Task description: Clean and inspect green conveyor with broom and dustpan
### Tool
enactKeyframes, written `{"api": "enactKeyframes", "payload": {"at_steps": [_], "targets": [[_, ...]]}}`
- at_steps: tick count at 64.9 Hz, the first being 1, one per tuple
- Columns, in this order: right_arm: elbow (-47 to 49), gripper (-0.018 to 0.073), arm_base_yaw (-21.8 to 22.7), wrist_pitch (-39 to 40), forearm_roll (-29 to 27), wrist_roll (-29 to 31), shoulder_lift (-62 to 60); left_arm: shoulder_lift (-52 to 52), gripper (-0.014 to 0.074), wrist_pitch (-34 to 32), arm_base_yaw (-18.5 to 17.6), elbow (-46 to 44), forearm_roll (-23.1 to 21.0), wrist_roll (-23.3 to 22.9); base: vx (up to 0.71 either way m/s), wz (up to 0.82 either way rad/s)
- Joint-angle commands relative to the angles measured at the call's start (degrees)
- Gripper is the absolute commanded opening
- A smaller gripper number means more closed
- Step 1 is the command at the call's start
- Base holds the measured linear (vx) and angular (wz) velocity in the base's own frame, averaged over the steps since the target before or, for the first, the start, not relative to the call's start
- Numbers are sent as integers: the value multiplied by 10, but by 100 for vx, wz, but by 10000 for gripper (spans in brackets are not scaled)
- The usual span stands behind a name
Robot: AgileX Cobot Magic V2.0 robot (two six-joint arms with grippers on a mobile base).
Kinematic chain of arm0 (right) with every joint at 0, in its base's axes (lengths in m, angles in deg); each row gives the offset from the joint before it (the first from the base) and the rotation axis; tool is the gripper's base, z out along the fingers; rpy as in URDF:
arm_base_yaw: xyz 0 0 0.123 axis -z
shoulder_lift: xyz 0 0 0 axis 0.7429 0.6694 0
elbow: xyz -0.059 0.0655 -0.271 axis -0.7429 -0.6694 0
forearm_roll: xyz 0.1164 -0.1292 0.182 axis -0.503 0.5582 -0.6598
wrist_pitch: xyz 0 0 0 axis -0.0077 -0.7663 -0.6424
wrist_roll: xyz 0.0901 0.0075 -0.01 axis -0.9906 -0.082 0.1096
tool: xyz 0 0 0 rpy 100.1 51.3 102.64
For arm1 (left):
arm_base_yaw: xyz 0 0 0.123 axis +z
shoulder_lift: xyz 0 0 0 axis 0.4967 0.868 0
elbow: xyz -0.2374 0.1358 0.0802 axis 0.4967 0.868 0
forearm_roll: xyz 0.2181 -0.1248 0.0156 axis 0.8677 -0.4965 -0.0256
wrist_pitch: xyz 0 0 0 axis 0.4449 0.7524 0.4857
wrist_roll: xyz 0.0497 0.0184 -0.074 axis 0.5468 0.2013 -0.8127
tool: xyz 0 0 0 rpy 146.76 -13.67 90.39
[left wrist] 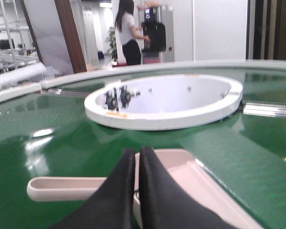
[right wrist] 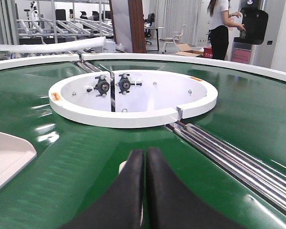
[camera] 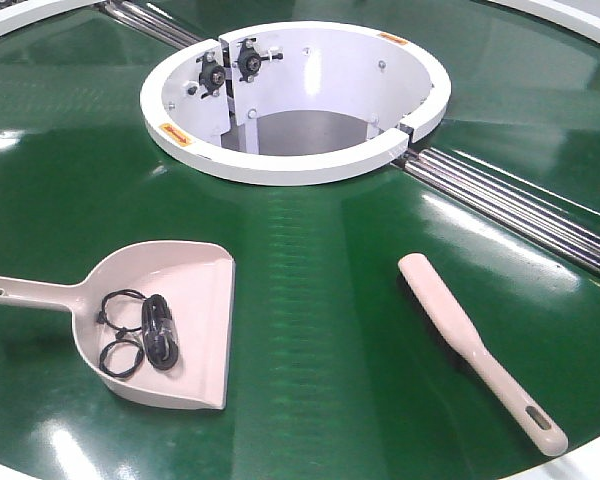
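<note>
The green conveyor fills the front view, with neither gripper showing in it. On it at the left lies the beige-pink dustpan, handle pointing left. The slim broom lies at the right, slotted handle end nearest the front edge. In the left wrist view my left gripper is shut, empty, hovering over the dustpan where its handle joins the scoop. My right gripper is shut too, and a pale tip of the broom peeks out beneath its fingers.
Black coiled cables lie inside the dustpan. A white ring opening sits mid-belt, with metal roller strips running to the right of it. The dustpan's corner shows left in the right wrist view. A person stands beyond the conveyor.
</note>
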Motion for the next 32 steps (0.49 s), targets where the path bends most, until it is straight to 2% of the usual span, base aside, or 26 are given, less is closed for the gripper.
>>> {"api": "enactKeyframes", "payload": {"at_steps": [1, 5, 19, 32], "targets": [[16, -8, 3, 43, -1, 5, 5, -24, -7, -12, 17, 10, -26, -8, 0, 0], [16, -8, 3, 43, -1, 5, 5, -21, -7, -8, 33, 10, -32, -8, 0, 0], [16, -8, 3, 43, -1, 5, 5, -21, -6, -25, 56, 10, -34, -12, 0, 0], [16, -8, 3, 42, -1, 5, 5, -21, -6, -25, 116, 10, -34, -16, 0, 0]]}}
